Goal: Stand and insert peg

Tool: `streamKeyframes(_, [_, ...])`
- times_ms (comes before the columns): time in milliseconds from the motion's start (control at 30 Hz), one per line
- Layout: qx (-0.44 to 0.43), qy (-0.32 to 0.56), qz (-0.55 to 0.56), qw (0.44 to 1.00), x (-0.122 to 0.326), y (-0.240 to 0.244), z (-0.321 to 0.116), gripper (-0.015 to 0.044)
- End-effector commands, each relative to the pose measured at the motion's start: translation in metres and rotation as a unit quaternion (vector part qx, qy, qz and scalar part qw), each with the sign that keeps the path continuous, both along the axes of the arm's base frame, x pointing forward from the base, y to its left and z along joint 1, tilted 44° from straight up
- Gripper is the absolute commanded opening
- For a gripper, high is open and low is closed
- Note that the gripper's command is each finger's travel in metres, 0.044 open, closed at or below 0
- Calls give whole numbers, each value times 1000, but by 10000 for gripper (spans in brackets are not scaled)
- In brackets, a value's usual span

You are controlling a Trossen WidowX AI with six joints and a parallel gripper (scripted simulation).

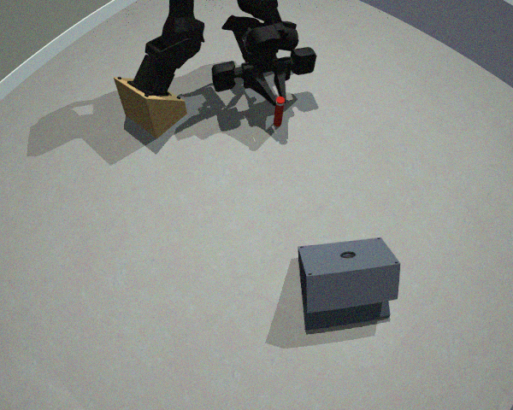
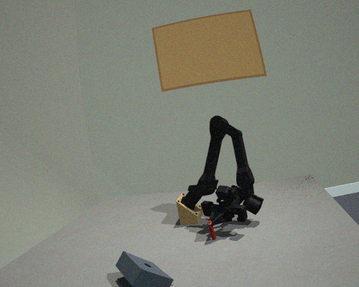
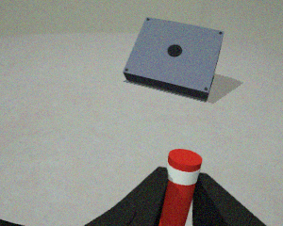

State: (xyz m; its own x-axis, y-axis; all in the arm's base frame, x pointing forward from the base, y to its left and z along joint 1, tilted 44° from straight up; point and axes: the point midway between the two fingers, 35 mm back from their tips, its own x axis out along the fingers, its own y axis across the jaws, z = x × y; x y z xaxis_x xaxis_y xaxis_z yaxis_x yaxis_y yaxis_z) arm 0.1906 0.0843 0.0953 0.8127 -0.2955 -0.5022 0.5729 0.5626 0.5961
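The red peg (image 1: 278,115) (image 2: 212,231) (image 3: 177,204) is close to upright, with its white-banded end up and its plain end down, at or just above the table. Whether the plain end touches the table cannot be told. My gripper (image 1: 279,102) (image 2: 210,223) (image 3: 179,179) is shut on the peg just below the white band, reaching in low from the robot's side. The grey sloped panel (image 1: 323,260) (image 2: 131,265) (image 3: 151,56) stands well away from the peg. Its hole (image 1: 348,254) (image 2: 147,264) (image 3: 174,50) is open and empty in the face.
The arm's tan wedge-shaped base (image 1: 163,114) (image 2: 189,216) stands beside the gripper. The panel's block overhangs its foot and casts a shadow on the table (image 1: 181,229) (image 2: 90,247). A framed board (image 2: 209,51) hangs on the wall behind the arm.
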Motion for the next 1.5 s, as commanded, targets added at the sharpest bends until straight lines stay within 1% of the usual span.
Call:
streamKeyframes(0, [5, -3, 1, 1000, 1, 0, 3, 50])
streamKeyframes(1467, [-10, -2, 0, 1000, -5, 5, -1, 50])
